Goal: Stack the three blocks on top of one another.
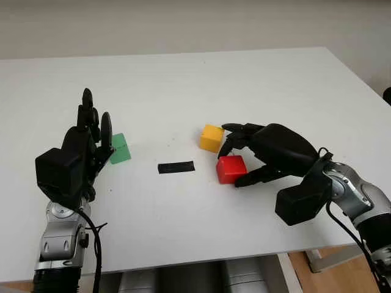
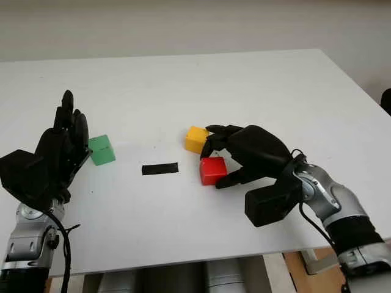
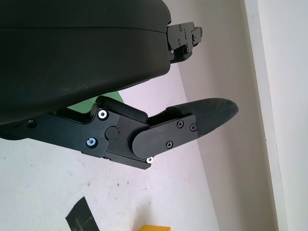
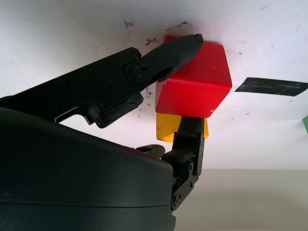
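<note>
The right hand (image 1: pixel 244 160) pinches the red block (image 1: pixel 231 168) by two flat sides; it looks light, hard and smooth. The left hand (image 1: pixel 82 146) is open by the green block (image 1: pixel 119 148).

Both hands are matte black. The right hand (image 1: pixel 253 152) has a smooth domed shell, jointed fingers and a boxy black module behind it. The left hand (image 1: pixel 82 143) carries a similar box at its base. Silver metal wrist segments follow each hand, with thin black cables looping alongside. Small silver screws and one blue-ringed fastener dot the left finger links (image 3: pixel 144 137).
</note>
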You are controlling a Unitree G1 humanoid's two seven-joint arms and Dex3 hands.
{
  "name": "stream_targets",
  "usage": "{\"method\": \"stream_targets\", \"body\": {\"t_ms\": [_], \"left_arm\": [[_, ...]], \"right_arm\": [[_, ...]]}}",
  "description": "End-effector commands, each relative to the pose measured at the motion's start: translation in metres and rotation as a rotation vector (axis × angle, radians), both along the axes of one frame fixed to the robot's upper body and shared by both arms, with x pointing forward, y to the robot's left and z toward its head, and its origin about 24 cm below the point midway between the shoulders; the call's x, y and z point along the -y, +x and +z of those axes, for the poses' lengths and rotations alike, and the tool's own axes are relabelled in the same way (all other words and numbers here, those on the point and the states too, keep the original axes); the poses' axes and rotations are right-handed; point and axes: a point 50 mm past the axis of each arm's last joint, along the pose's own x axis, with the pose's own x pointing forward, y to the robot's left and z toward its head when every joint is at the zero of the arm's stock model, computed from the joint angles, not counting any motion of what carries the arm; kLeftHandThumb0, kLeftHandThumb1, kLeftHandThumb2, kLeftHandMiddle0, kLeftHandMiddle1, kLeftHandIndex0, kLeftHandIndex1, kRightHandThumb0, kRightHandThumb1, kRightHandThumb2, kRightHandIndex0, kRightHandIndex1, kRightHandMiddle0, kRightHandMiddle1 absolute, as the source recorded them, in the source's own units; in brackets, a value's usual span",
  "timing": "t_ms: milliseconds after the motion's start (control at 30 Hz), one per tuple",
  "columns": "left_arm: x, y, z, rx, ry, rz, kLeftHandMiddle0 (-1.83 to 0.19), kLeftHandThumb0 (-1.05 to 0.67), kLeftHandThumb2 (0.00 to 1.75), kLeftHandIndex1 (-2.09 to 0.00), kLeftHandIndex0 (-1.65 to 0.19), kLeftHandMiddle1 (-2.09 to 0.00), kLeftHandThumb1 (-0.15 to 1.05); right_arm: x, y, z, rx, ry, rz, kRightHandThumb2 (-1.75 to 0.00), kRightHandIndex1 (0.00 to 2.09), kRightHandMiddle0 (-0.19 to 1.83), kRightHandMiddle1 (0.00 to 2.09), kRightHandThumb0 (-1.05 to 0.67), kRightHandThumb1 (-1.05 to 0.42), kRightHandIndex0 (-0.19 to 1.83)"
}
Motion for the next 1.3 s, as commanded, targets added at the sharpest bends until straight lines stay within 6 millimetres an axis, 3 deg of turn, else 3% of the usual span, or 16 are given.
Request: {"method": "stream_targets", "body": {"t_ms": [0, 233, 500, 667, 800, 1000, 1267], "left_arm": [[-0.001, -0.002, 0.003, 0.017, 0.003, 0.003, 0.15, -0.73, 0.71, -0.05, 0.16, -0.05, 1.05], [-0.001, -0.002, 0.002, 0.014, -0.001, 0.005, 0.15, -0.73, 0.7, -0.05, 0.16, -0.05, 1.05], [0.0, -0.002, 0.003, 0.015, 0.004, 0.004, 0.14, -0.73, 0.7, -0.05, 0.16, -0.05, 1.05], [0.001, -0.001, 0.003, 0.018, 0.001, 0.004, 0.15, -0.73, 0.7, -0.05, 0.16, -0.05, 1.05], [0.001, -0.002, 0.003, 0.015, 0.005, 0.005, 0.15, -0.73, 0.7, -0.05, 0.16, -0.05, 1.05], [0.002, -0.001, 0.003, 0.016, 0.004, 0.003, 0.15, -0.74, 0.7, -0.05, 0.16, -0.05, 1.05], [0.003, 0.0, 0.003, 0.019, 0.007, 0.006, 0.15, -0.74, 0.7, -0.06, 0.16, -0.05, 1.05]], "right_arm": [[-0.001, 0.001, 0.002, 0.014, -0.007, 0.014, -0.05, 0.09, 0.49, 1.38, -0.39, -0.9, 0.39], [-0.002, 0.003, 0.005, 0.055, 0.034, 0.036, -0.05, 0.08, 0.46, 1.43, -0.39, -0.9, 0.41], [-0.005, 0.006, 0.022, 0.054, 0.121, 0.066, -0.06, 0.06, 0.4, 1.52, -0.4, -0.92, 0.39], [-0.008, 0.007, 0.04, 0.01, 0.174, 0.112, -0.06, 0.04, 0.34, 1.55, -0.4, -0.94, 0.34], [-0.011, 0.009, 0.059, 0.005, 0.193, 0.174, -0.05, 0.05, 0.41, 1.5, -0.39, -0.92, 0.36], [-0.016, 0.019, 0.086, -0.043, 0.195, 0.222, -0.05, 0.05, 0.49, 1.31, -0.4, -0.91, 0.34], [-0.042, 0.039, 0.113, -0.075, 0.173, 0.283, -0.05, 0.05, 0.59, 1.24, -0.4, -0.87, 0.34]]}}
